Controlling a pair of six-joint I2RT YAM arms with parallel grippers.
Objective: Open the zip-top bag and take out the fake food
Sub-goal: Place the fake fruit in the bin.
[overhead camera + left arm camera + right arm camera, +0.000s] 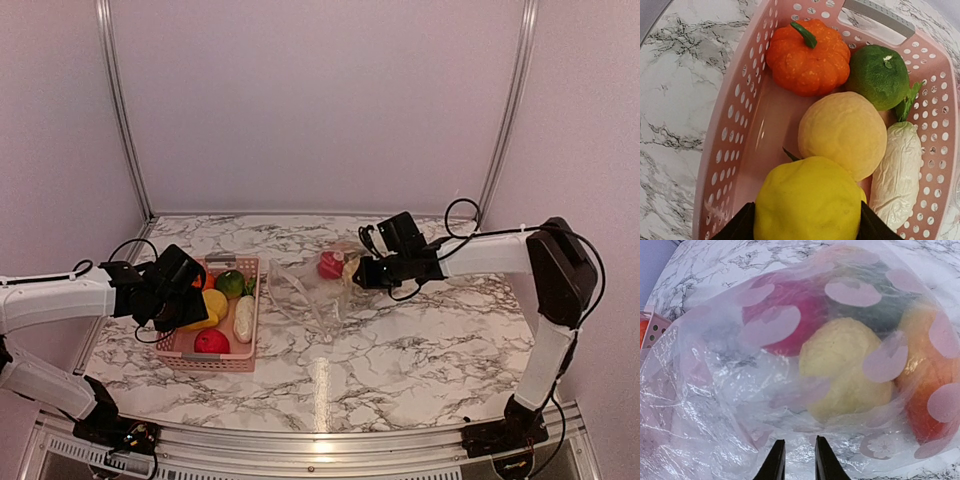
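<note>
The left arm's fingers [740,229] are clamped on a glossy yellow plastic fruit [807,200], hanging over the pink perforated basket [747,125] at the left of the top view. Lying in it: an orange pumpkin [807,57], a green fruit [880,75], a pale yellow ball [845,132] and a whitish vegetable [897,170].

Mid-frame on the marble surface [420,350] sits the clear crinkly zip-top bag [715,405]. The right arm's fingers [775,462] are nearly together, not pinching its film. Inside are a red piece [785,315], a pale lump [845,370], an orange one [925,395] and something dark green [880,310]. Roughly halfway, I reckon: this drop, then those four.
</note>
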